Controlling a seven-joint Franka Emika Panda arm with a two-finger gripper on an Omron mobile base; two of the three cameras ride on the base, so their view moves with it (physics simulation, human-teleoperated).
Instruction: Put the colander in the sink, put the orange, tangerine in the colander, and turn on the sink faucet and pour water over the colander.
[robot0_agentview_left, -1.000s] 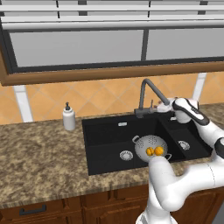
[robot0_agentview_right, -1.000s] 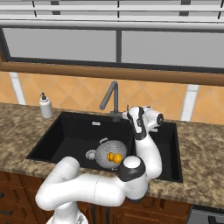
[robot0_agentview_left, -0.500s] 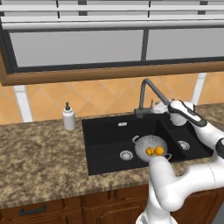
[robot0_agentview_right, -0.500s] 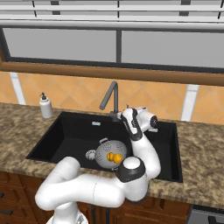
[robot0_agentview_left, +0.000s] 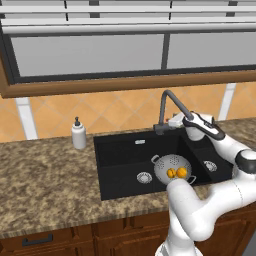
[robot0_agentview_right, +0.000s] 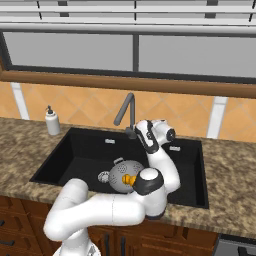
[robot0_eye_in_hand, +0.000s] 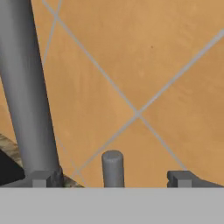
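The grey colander (robot0_agentview_left: 169, 164) (robot0_agentview_right: 119, 173) sits in the larger left basin of the black sink (robot0_agentview_left: 120, 156) (robot0_agentview_right: 75, 155). Two orange fruits, the orange and the tangerine, lie in it side by side (robot0_agentview_left: 171, 173) (robot0_agentview_left: 182, 171); which is which I cannot tell. The dark gooseneck sink faucet (robot0_agentview_left: 164, 104) (robot0_agentview_right: 128, 111) (robot0_eye_in_hand: 25, 92) stands behind the basin, and no water runs from it. My gripper (robot0_agentview_left: 176, 120) (robot0_agentview_right: 138, 132) (robot0_eye_in_hand: 111, 178) is open at the faucet's base. Its small side lever (robot0_eye_in_hand: 113, 168) stands between my fingertips (robot0_eye_in_hand: 41, 178).
A white soap pump bottle (robot0_agentview_left: 78, 134) (robot0_agentview_right: 51, 121) stands on the granite counter (robot0_agentview_left: 45, 180) left of the sink. The orange tiled wall (robot0_eye_in_hand: 144, 78) is close behind the faucet. A window runs above.
My hand has moved left and closer to the faucet's base. The jaws have stayed open. The colander and fruit have not moved.
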